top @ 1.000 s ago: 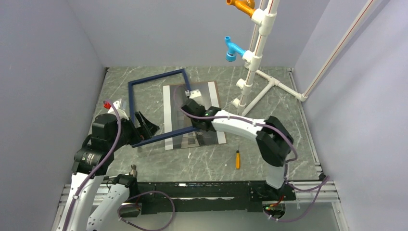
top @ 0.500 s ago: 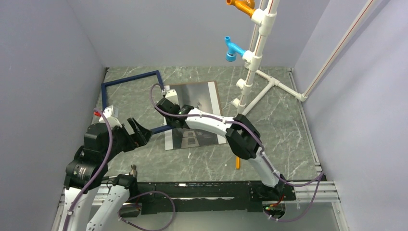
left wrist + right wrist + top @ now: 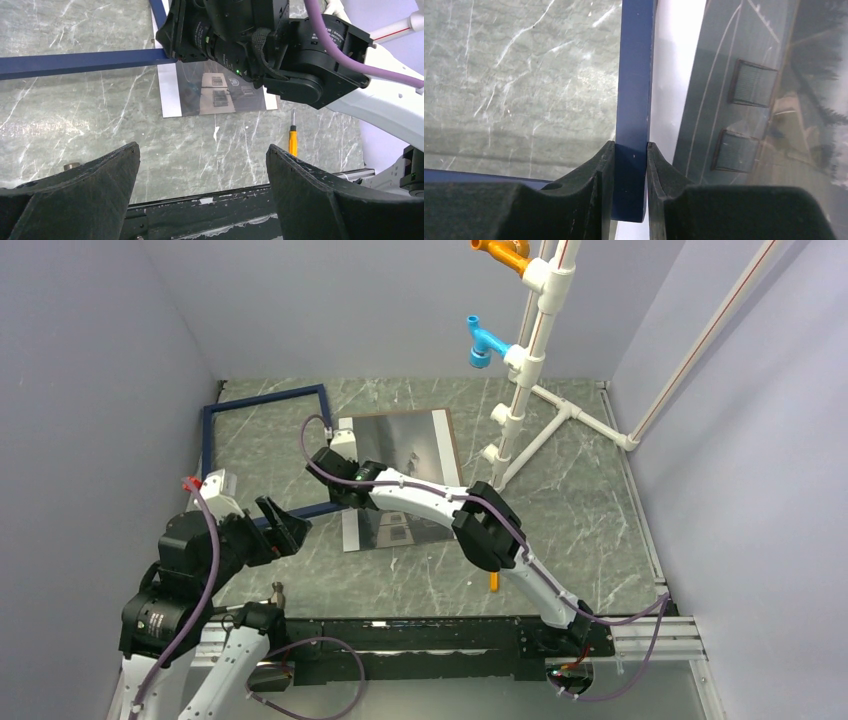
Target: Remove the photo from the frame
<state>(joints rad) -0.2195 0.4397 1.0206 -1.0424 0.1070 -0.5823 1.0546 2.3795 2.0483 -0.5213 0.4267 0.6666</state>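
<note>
Photo (image 3: 410, 440) lies face up on the desk (image 3: 580, 490), out of the frame (image 3: 265, 396) and near the centre, its long sides running away from the arm bases. On its left sits the empty navy frame, its long axis the same way, so marble shows through the opening. The frame's right bar runs along the photo's left white strip, touching or just over it; whether that bar is lifted off the desk I cannot tell. The coming move turns on this closeness: the frame has to go further left, away from the photo, and come down without dragging the print. The right arm has the job, since it alone is in contact. It reaches forward and across to the left, elbow bent, wrist low over the photo's near left part. The right tool (image 3: 628, 146) is clamped on the frame's right bar close to the near corner, one finger on each side of the bar. The left arm is folded back at the near left, nearer the frame's near bar but touching nothing. The left tool (image 3: 283, 525) stands wide apart and empty, pointing towards that bar. A screwdriver (image 3: 493, 581) lies near the photo's near right corner, well apart from both tools.
</note>
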